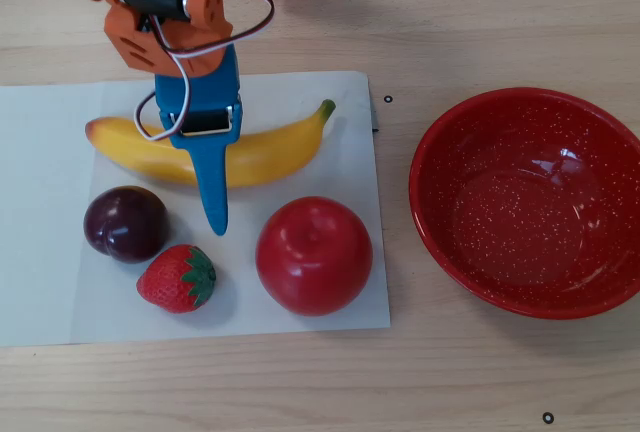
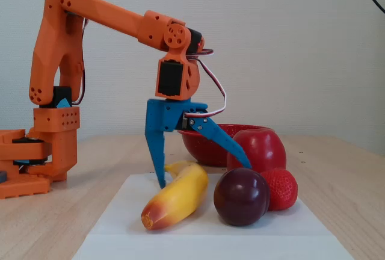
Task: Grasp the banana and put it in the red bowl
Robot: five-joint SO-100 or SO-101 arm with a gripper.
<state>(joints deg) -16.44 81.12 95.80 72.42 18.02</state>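
The yellow banana (image 1: 275, 145) lies across the white paper (image 1: 45, 152), green stem pointing right in the overhead view. My blue gripper (image 1: 205, 172) is open wide and straddles its middle. One finger (image 2: 157, 157) stands upright at the banana's far side, its tip low beside the banana (image 2: 180, 195). The other finger (image 1: 214, 202) slants over the fruit toward the plum. Nothing is held. The red bowl (image 1: 440, 142) with white speckles sits empty to the right of the paper; in the fixed view the red bowl (image 2: 201, 142) shows behind the fruit.
A dark plum (image 1: 125, 223), a strawberry (image 1: 178, 279) and a red apple (image 1: 313, 255) lie on the paper just in front of the banana, close to the slanted finger. The orange arm base (image 2: 36, 157) stands at the left of the fixed view.
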